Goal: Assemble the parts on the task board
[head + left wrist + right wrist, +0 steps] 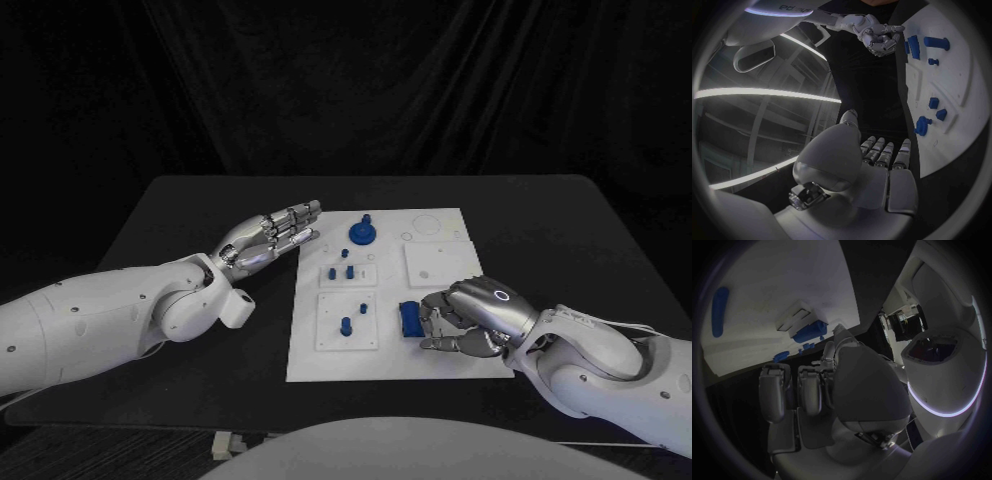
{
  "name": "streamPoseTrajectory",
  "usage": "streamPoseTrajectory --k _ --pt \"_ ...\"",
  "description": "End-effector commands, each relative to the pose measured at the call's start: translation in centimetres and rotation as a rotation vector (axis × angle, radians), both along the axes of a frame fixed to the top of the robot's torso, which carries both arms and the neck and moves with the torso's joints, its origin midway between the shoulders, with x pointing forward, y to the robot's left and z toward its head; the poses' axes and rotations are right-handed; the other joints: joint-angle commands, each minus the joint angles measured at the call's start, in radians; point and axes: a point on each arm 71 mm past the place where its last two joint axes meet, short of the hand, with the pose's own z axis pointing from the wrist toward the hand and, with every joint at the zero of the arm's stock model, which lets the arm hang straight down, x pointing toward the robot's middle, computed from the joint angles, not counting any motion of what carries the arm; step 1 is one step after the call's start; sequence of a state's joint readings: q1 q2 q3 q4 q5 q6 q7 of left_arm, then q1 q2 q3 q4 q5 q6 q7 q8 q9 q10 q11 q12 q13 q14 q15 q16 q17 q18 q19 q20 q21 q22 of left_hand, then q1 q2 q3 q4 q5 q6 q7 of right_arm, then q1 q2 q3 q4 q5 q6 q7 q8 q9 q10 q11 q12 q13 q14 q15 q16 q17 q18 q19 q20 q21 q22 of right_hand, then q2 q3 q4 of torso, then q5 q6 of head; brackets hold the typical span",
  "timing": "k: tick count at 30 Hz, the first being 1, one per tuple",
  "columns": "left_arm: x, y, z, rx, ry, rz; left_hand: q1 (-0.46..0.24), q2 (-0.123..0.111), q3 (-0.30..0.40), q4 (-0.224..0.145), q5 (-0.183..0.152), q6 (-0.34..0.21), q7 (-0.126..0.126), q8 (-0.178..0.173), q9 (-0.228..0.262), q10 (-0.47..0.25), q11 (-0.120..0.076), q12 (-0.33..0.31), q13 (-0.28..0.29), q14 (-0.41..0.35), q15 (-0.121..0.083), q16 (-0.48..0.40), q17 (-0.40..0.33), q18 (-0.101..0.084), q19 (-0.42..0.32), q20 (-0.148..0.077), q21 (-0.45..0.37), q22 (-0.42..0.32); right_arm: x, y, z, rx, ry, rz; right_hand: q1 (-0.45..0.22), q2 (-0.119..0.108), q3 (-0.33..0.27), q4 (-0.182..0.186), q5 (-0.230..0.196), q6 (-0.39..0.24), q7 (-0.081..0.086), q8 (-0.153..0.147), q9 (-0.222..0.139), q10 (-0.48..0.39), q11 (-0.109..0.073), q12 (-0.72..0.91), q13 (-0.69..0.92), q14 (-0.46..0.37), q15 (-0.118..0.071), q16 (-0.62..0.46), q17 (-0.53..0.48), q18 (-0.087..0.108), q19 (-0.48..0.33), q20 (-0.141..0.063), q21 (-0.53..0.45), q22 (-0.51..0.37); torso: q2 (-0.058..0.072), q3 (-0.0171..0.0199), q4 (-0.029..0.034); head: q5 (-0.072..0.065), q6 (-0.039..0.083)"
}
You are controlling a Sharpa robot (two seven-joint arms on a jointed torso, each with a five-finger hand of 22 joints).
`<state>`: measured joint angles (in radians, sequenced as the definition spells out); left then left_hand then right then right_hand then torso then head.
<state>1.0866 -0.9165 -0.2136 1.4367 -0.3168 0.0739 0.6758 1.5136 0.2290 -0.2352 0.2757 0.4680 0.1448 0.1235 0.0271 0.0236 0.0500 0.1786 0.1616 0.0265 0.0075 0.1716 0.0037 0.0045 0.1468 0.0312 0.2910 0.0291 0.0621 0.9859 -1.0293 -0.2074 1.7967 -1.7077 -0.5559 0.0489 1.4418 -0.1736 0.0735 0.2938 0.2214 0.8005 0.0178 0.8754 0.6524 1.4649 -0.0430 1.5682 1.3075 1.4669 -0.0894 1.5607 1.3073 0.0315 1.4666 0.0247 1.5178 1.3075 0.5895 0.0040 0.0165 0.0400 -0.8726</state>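
The white board point(433, 290) lies mid-counter point(173, 210), small blue parts point(346, 325) on it. The left hand point(267, 238) hovers at its far left edge, fingers point(300, 215) spread, holding nothing. The right hand point(469, 318) hovers at its near right, fingers curled beside a blue block point(410, 316); whether they grip it is unclear.

Robotics lab or test bench, black table point(188, 215) with black curtain point(361, 90) backdrop at 12 o'clock, white task board point(440, 365) centred, ceiling strip lights point(761, 93)

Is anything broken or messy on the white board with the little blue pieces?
Nothing looks broken or spilled. The task board lies flat on the table, and the blue parts sit on it. The right hand hovers beside one blue block.
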Motion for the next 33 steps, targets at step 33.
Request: streamPoseTrajectory --k 33 --pt "0.0 -0.4 0.1 -0.035 -0.009 -0.025 0.015 0.0 0.011 0.003 0.004 0.011 0.02 0.007 0.002 0.004 -0.004 0.006 0.002 0.005 0.003 0.007 0.001 0.008 0.002 0.003 0.004 0.001 1.1 1.5 -1.1 -0.025 -0.007 -0.021 0.02 0.007 0.116 -0.013 0.454 -0.007 -0.001 -0.04 0.024 0.106 -0.004 0.003 0.263 0.097 -0.012 0.001 0.23 -0.016 0.079 -0.014 -0.009 0.243 0.001 -0.0004 0.0004 0.001 0.0"
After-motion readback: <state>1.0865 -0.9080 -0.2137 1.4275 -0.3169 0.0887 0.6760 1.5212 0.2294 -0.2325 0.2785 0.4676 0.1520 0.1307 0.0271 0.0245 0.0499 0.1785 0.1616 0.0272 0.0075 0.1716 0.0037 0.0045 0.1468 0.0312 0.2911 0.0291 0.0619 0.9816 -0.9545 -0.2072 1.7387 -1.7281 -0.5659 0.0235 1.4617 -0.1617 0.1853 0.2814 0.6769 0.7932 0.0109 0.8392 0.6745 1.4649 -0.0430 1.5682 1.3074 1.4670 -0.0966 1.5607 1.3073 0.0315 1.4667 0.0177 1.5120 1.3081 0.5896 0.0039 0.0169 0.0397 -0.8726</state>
